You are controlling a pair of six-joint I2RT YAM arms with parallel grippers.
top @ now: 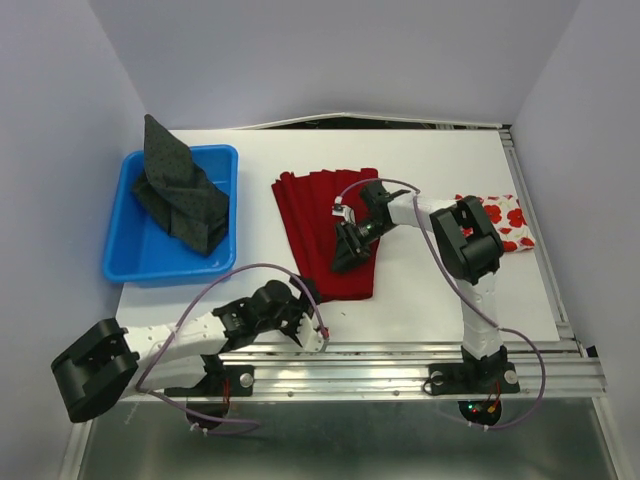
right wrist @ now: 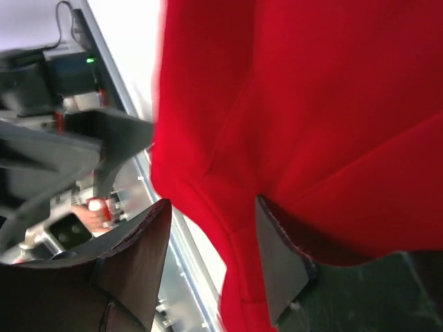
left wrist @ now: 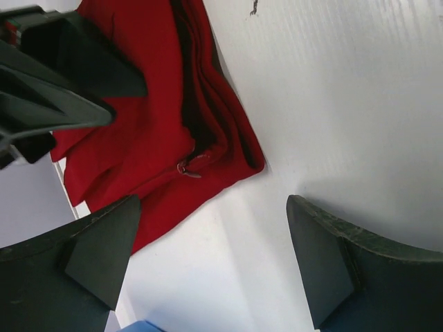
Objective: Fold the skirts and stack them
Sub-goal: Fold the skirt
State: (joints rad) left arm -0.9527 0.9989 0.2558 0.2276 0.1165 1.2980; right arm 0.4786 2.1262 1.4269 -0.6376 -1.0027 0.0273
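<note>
The deep-red pleated skirt [top: 325, 235] lies flat in the middle of the white table. My right gripper [top: 350, 250] is open low over its near half. In the right wrist view, a raised fold of the red cloth [right wrist: 311, 104] sits between the spread jaws of this gripper [right wrist: 213, 204]. My left gripper [top: 305, 315] is open and empty at the skirt's near-left corner. In the left wrist view it [left wrist: 213, 207] hangs over bare table, with the red skirt [left wrist: 138, 138] just ahead. The dark grey skirt [top: 180, 190] is heaped in the blue bin [top: 125, 255]. The white flower-print skirt [top: 508, 222] lies at the right, partly behind the right arm.
The blue bin stands at the table's left side. An aluminium rail [top: 400, 360] with both arm bases runs along the near edge. Grey walls close the back and sides. Cables loop over both arms.
</note>
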